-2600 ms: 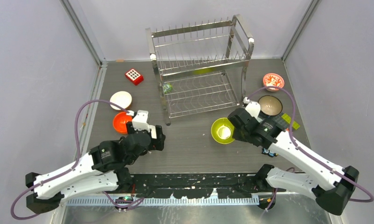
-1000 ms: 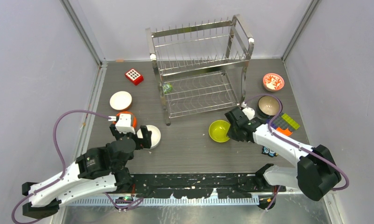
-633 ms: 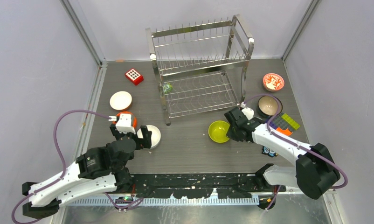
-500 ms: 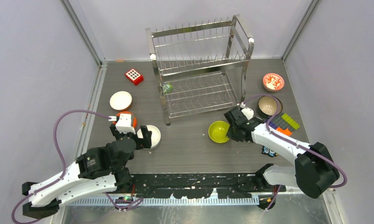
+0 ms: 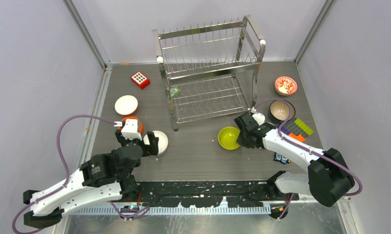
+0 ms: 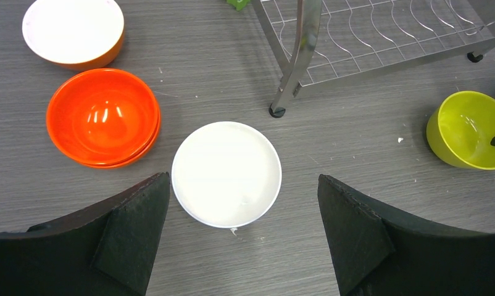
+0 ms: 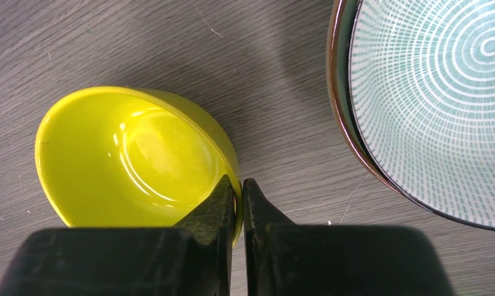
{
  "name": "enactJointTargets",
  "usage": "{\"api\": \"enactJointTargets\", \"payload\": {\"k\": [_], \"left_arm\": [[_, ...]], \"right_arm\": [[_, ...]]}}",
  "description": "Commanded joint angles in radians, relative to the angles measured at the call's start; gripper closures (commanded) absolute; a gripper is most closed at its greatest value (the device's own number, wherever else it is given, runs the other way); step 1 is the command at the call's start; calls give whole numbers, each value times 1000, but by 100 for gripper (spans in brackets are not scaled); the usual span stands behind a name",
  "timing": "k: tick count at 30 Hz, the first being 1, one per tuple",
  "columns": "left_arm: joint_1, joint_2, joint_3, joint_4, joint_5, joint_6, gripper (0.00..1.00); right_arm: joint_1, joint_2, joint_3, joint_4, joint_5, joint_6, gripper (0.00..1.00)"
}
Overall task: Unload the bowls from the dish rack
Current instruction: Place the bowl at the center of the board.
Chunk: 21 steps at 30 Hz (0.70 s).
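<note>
The lime-yellow bowl (image 7: 134, 160) is down on the surface (image 5: 198, 151), and your right hand (image 7: 240, 185) is pinched narrow on its rim, one finger inside and one outside. The teal-patterned bowl (image 7: 436, 105) sits just off to that hand's right. Your left hand (image 6: 244, 180) hangs wide open over the white bowl (image 6: 226, 174), with the orange bowl (image 6: 103, 117) ahead on its left. Past both hands, the dish rack (image 5: 208, 68) looks empty, though those thin wires could hide something. I'd call unloading basically done: just release that rim.
</note>
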<state>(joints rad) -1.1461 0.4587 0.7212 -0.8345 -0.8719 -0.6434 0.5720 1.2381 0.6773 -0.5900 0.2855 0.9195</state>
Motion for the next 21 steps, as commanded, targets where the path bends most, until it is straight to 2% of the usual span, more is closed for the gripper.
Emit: {"api": "enactJointTargets", "payload": {"k": [1,13,21], "left_arm": [[-3,4,-3,9,-27,-9,10],[-3,3,-5,9,-28,-9,10],[-3,5,-5,11,-24,-10,10]], "right_arm": [[-3,-19,-1,25,3,0,87],[-3,-33,5,13,7,-4,73],[-4,-49,8,-4,13,-8,68]]}}
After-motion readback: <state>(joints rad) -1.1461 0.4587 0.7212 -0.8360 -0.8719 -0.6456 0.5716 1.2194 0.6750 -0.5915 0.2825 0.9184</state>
